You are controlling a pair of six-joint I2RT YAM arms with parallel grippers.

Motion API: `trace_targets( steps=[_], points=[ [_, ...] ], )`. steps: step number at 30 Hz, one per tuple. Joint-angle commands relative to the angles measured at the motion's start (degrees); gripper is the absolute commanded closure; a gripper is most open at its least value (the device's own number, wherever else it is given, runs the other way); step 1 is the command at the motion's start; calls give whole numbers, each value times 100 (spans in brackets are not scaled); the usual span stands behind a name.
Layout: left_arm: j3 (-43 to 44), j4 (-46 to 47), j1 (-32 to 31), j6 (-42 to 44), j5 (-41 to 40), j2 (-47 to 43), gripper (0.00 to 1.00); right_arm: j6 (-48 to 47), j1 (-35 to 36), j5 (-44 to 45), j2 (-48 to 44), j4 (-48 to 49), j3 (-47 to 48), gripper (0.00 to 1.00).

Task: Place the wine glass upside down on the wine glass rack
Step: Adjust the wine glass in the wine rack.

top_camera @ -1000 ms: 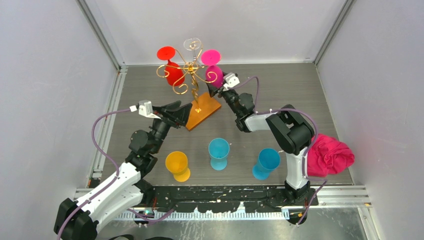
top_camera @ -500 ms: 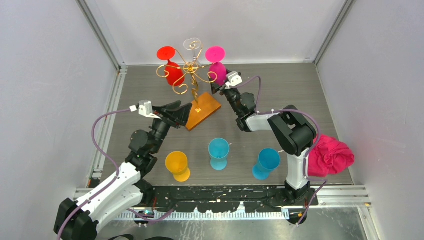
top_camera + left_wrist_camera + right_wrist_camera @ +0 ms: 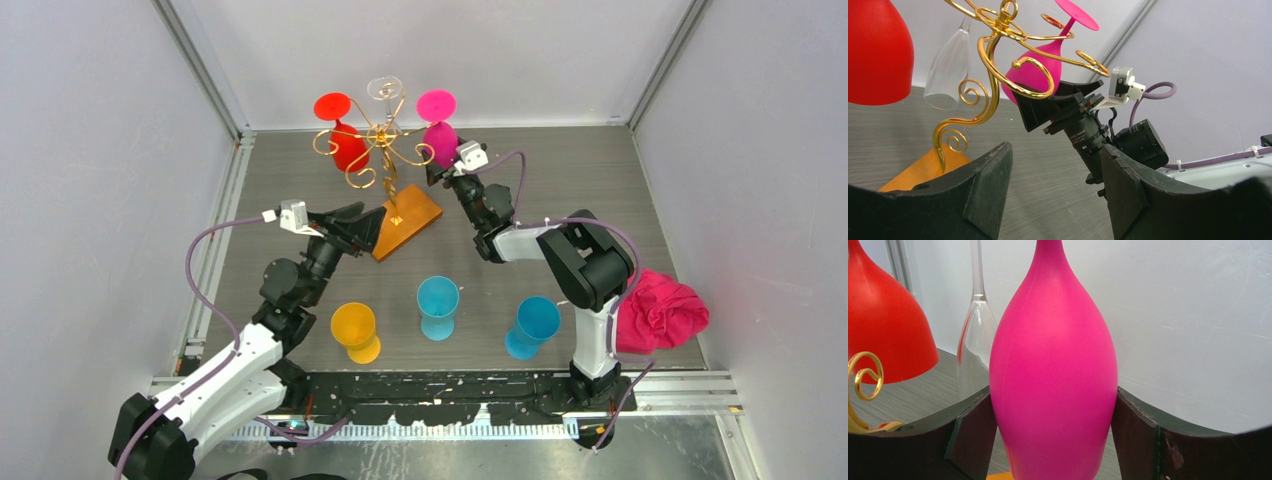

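Two robot arms reach toward a gold wine glass rack (image 3: 385, 140) at the far side of a grey table (image 3: 560, 170). The rack stands on an orange wooden base (image 3: 405, 222).

The right gripper (image 3: 440, 172) is clamped on the bowl of a pink wine glass (image 3: 438, 140), which is upside down with its round foot on top. The glass sits at the rack's right side, among the curled arms. In the right wrist view both dark fingers (image 3: 973, 425) press against the bowl, and the stem top and the rim are cut off by the frame. From the left wrist view the stem crosses behind a gold loop, and it is hard to tell whether it rests in that arm.

A red glass (image 3: 348, 145) and a clear glass (image 3: 384, 88) hang upside down on the rack; the clear one is faint from above.

The left gripper (image 3: 365, 222) is high above the base's near-left end, its fingers (image 3: 988, 185) apart with nothing between them. It does not touch the base.

Nearer the arms stand an orange cup (image 3: 355, 330) and two blue cups (image 3: 438, 300). A pink cloth (image 3: 660, 310) lies at the right, partly hidden by the right arm.
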Motion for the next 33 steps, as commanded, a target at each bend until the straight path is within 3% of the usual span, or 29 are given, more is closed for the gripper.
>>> trace_targets(
  steps=[1,25,33],
  points=[
    [68,308,19,46,66,5,34,-34,-44,82,-157,383,169,71],
    [46,337,26,101,15,-21,34,203,-35,-436,22,-392,603,68],
    [24,350,25,89,5,-38,34,230,-17,-697,-22,-551,563,58]
  ],
)
